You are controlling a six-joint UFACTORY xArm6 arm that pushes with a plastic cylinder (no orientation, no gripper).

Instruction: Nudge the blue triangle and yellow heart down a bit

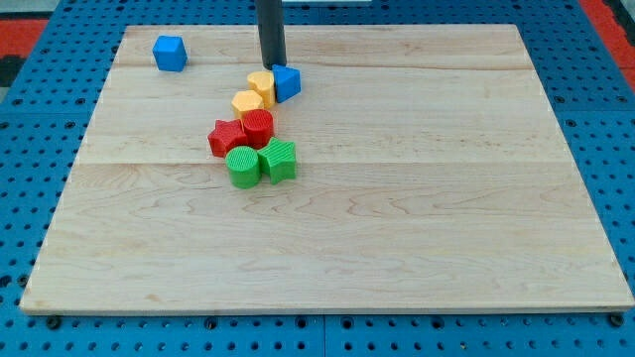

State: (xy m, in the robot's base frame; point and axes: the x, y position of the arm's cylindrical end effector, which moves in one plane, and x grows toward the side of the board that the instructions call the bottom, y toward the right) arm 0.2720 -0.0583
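Observation:
The blue triangle (287,83) sits near the view's top centre, touching the yellow heart (262,85) on its left. My tip (272,64) stands just above both, at the seam between them, touching or nearly touching their upper edges. The dark rod rises out of the view's top.
A second yellow block (247,101) lies just below-left of the heart. Below it are a red star-like block (226,137) and a red cylinder (258,127), then a green cylinder (242,166) and another green block (280,160). A blue cube (170,53) sits at top left. The wooden board (446,198) has blue pegboard around it.

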